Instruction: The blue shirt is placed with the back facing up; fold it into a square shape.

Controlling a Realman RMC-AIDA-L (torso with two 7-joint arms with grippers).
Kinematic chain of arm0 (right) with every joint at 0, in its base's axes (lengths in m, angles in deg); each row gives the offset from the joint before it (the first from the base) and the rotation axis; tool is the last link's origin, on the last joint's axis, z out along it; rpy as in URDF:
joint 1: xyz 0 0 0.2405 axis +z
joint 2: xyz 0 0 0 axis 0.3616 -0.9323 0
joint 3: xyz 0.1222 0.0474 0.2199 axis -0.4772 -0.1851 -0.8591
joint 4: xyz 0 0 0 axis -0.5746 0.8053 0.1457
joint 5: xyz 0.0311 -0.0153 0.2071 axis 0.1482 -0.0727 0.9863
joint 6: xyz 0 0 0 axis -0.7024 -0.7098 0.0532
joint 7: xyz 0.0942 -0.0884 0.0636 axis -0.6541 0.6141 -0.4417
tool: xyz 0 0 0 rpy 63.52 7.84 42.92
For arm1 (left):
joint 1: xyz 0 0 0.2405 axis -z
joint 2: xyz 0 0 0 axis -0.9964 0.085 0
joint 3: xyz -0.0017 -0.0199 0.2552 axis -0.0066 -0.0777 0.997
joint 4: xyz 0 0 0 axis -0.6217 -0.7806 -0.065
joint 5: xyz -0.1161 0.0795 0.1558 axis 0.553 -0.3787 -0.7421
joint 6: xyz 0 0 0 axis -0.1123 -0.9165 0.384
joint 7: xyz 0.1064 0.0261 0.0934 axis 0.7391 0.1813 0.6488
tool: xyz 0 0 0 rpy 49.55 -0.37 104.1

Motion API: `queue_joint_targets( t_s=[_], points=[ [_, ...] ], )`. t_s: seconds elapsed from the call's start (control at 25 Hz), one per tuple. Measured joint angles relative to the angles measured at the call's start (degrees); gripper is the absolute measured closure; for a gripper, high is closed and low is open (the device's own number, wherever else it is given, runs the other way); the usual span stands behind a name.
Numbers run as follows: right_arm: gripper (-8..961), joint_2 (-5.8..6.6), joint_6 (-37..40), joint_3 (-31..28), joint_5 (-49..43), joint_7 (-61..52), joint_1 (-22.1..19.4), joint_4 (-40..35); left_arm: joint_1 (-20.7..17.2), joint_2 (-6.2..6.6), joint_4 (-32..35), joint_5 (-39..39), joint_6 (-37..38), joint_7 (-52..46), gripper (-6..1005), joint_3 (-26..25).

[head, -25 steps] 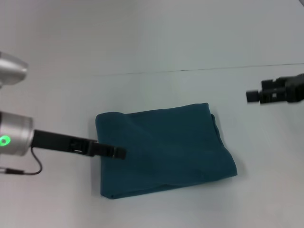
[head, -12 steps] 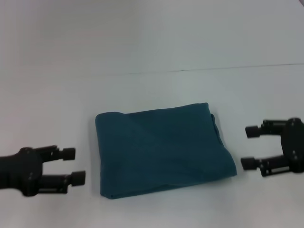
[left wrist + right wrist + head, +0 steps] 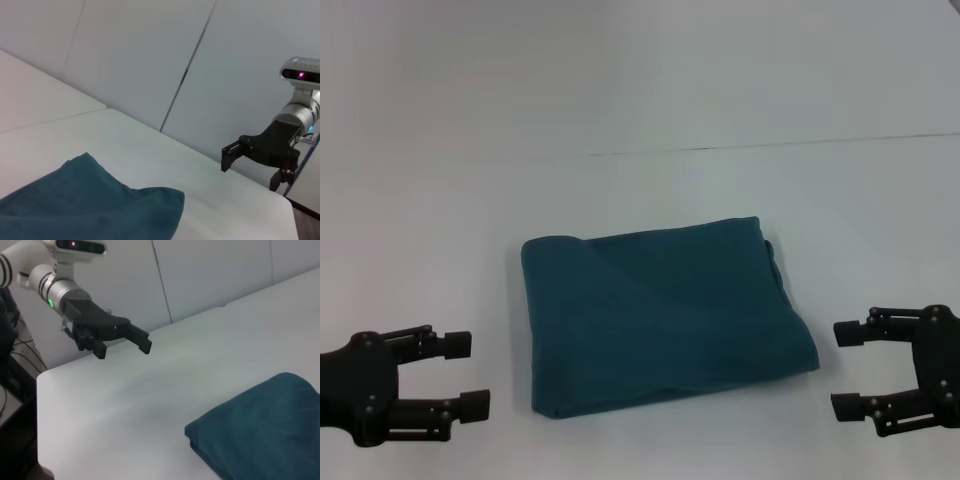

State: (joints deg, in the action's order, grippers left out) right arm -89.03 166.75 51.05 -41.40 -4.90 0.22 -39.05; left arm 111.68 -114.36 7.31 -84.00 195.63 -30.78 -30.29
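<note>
Since the shirt (image 3: 660, 315) is soft and limp, pinch its edges; left gripper (image 3: 460, 375) and right gripper (image 3: 845, 368) gape empty.

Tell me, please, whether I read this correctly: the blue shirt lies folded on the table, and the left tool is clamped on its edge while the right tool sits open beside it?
Not quite. The left tool is not clamped on the blue shirt; the head view shows it open and apart from the shirt's edge. The rest holds: the shirt lies folded on the table, and the right tool sits open beside it.
</note>
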Motion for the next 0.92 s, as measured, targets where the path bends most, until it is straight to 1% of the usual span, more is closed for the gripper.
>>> queue_joint_targets(
  t_s=[0.24, 0.92],
  points=[
    [23, -0.01, -0.57, 0.26, -0.29, 1.56, 0.02, 0.9, 0.36, 0.09, -0.06, -0.2, 0.28, -0.57, 88, 0.29],
    [24, -0.06, -1.09, 0.22, -0.16, 1.22, 0.75, 1.01, 0.25, -0.08, -0.07, -1.7, -0.12, -0.56, 88, 0.25]
  ],
)
